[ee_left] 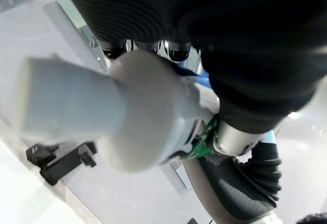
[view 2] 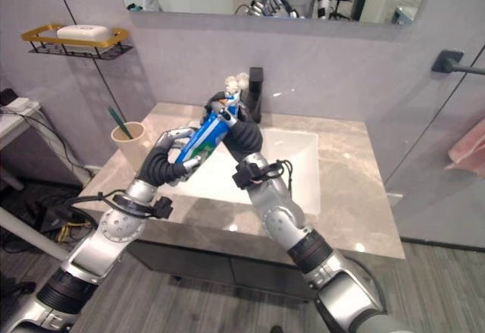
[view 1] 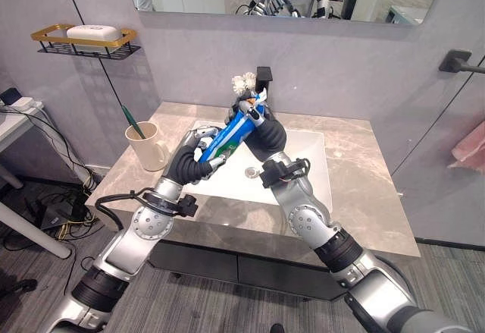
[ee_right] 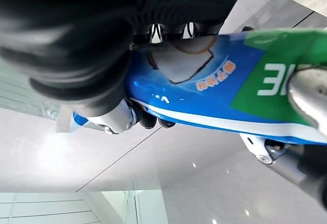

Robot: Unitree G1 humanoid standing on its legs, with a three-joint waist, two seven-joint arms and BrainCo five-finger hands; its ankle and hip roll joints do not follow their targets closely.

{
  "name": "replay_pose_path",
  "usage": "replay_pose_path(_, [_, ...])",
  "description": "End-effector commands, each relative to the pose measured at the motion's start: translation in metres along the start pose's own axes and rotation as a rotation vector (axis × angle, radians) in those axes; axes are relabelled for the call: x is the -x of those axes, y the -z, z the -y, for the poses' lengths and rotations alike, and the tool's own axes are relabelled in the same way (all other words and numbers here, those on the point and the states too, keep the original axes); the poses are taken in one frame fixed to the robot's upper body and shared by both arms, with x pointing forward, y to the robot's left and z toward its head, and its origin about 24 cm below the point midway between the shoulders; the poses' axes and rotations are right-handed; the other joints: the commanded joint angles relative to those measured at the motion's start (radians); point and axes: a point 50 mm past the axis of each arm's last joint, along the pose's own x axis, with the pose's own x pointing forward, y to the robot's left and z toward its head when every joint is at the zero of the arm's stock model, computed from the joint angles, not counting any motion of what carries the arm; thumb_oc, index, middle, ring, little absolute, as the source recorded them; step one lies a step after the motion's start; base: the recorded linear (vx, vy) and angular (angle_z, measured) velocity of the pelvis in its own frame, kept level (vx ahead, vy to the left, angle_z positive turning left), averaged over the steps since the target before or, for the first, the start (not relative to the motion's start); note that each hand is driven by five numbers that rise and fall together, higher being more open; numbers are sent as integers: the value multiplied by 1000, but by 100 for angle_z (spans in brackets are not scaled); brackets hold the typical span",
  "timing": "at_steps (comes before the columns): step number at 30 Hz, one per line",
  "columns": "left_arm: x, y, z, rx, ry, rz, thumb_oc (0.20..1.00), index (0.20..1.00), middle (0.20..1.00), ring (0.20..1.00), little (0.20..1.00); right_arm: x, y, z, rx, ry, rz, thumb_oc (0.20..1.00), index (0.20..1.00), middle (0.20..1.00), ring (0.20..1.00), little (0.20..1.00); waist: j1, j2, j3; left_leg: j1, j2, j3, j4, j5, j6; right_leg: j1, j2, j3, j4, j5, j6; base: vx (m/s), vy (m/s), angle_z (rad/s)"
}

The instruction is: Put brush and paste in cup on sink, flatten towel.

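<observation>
A blue and green toothpaste tube [view 1: 227,139] hangs slanted over the sink basin [view 1: 303,162], held at both ends. My left hand [view 1: 198,155] is shut on its lower end, where the white cap [ee_left: 71,106] shows close up in the left wrist view. My right hand [view 1: 265,130] is shut on the upper end, its thumb [ee_right: 179,60] pressed on the tube [ee_right: 214,99]. A cream cup [view 1: 148,148] stands on the counter to the left of the basin, with a green toothbrush [view 1: 133,123] upright in it. A pink towel [view 1: 470,148] hangs at the far right.
A black faucet [view 1: 263,84] stands behind the basin with a white fluffy thing [view 1: 244,83] beside it. A wall shelf [view 1: 83,42] with a soap bar is high on the left. A dark towel rail [view 1: 458,61] sticks out at right. Grey marble counter [view 1: 356,185] flanks the basin.
</observation>
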Motion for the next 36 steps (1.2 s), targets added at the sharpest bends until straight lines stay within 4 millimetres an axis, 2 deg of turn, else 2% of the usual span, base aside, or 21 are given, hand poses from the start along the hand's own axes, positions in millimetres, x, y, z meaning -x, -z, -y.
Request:
replay_pose_path(1, [1,-2,-16,-12,-89,22,1000,1000,1000,1000,1000,-15,-39,-14,-12,-23,233,200,200,200,200,200,10,-37,-1,-18,50,-25,4,123,-37,64,-35,27,113,-119,38,-48,-57,3])
replay_pose_path(4, [8,0,-23,-13,-133,3,1000,1000,1000,1000,1000,-15,-46,-13,22,6,261,200,200,200,200,200,17,-36,20,-44,50,-34,24,134,-35,46,-32,30,129,-130,29,-96,-86,18])
replay_pose_path(5, [23,6,-32,19,-193,-41,1000,1000,1000,1000,1000,-19,-61,-22,77,-19,318,200,200,200,200,200,75,-44,101,-202,-26,-99,311,124,-48,40,-59,25,131,-128,15,-173,-121,22])
replay_pose_path(6, [26,7,-33,26,-199,-51,1000,1000,1000,1000,1000,-19,-64,-22,87,-10,327,200,200,200,200,200,79,-44,110,-231,-43,-123,335,142,-53,37,-65,16,128,-124,15,-125,-109,27])
replay_pose_path(7, [41,17,-36,41,-213,-119,1000,1000,1000,1000,1000,-16,-73,-18,121,20,363,200,200,200,200,200,93,-38,117,-294,-39,-115,300,173,-51,59,-79,-18,112,-131,17,31,9,31])
replay_pose_path(8, [42,17,-36,41,-213,-120,1000,1000,1000,1000,1000,-16,-72,-18,121,21,362,200,200,200,200,200,89,-39,115,-294,-41,-118,298,174,-51,60,-80,-21,110,-131,17,140,61,50])
replay_pose_path(9, [57,28,-39,32,-216,-191,1000,1000,1000,1000,1000,-12,-84,-17,160,26,407,200,200,200,200,200,100,-36,108,-320,-13,-101,215,183,-43,81,-87,-49,94,-140,25,144,103,64])
replay_pose_path(12, [77,48,-53,-69,-247,-298,1000,1000,1000,1000,1000,-8,-100,-21,208,6,471,200,200,200,200,200,117,-19,99,-320,34,-81,26,277,-53,103,-84,-51,89,-156,41,190,139,77])
replay_pose_path(15, [92,63,-63,-65,-322,-384,1000,1000,1000,1000,1000,-8,-111,-24,234,-4,520,200,200,200,200,200,138,-11,88,-326,54,-52,10,294,-62,131,-85,-47,81,-166,51,147,113,11])
replay_pose_path(16, [108,72,-76,-84,-395,-448,1000,1000,1000,1000,1000,-7,-119,-28,262,-16,557,200,200,200,200,200,165,-10,65,-307,45,-75,4,264,-52,160,-93,-38,67,-174,64,208,164,-9])
replay_pose_path(20, [122,82,-91,-107,-474,-512,1000,1000,1000,1000,1000,-5,-127,-31,294,-31,586,200,200,200,200,200,185,-17,53,-289,23,-79,9,251,-42,190,-118,-38,51,-173,77,139,152,-25])
replay_pose_path(21, [130,87,-96,-125,-503,-551,1000,1000,1000,1000,1000,-3,-130,-33,301,-37,602,200,200,200,200,200,195,-25,49,-282,8,-79,17,236,-31,201,-136,-36,45,-169,87,221,290,12])
replay_pose_path(22, [150,96,-106,-194,-513,-644,1000,1000,1000,1000,1000,-2,-135,-37,344,-56,616,200,200,200,200,200,213,-43,46,-279,-31,-79,57,192,-1,224,-187,-37,45,-152,113,243,327,29])
replay_pose_path(23, [150,94,-109,-213,-510,-636,1000,1000,1000,1000,1000,-3,-135,-38,325,-58,622,200,200,200,200,200,221,-50,43,-282,-40,-77,63,188,6,214,-194,-31,46,-147,112,224,328,35])
replay_pose_path(24, [160,98,-112,-227,-508,-687,1000,1000,1000,1000,1000,-3,-136,-39,330,-67,623,200,200,200,200,200,228,-62,35,-288,-53,-71,72,178,15,212,-210,-28,49,-140,118,133,208,16])
replay_pose_path(26, [170,105,-114,-249,-493,-749,1000,1000,1000,1000,1000,-4,-137,-43,340,-82,623,200,200,200,200,200,237,-93,25,-291,-87,-62,76,154,41,203,-242,-24,53,-109,143,127,215,14])
replay_pose_path(29, [182,111,-110,-275,-448,-819,1000,1000,1000,1000,1000,-9,-142,-47,388,-103,617,200,200,200,200,200,240,-120,21,-292,-114,-44,66,140,65,168,-275,-3,66,-56,167,57,163,3])
replay_pose_path(30, [182,111,-110,-275,-448,-819,1000,1000,1000,1000,1000,-9,-142,-47,388,-102,617,200,200,200,200,200,241,-121,20,-293,-114,-42,65,141,66,166,-276,-1,66,-56,168,40,133,-7])
replay_pose_path(34, [205,130,-94,-278,-337,-970,1000,1000,1000,1000,1000,-22,-145,-53,429,-107,611,200,200,200,200,200,239,-154,26,-278,-136,-33,18,138,91,113,-296,22,84,31,190,28,124,-7])
replay_pose_path(36, [206,129,-93,-279,-321,-972,1000,1000,1000,1000,1000,-24,-146,-54,442,-104,612,200,200,200,200,200,242,-156,28,-277,-134,-30,13,137,93,105,-295,22,87,36,190,6,48,-26])
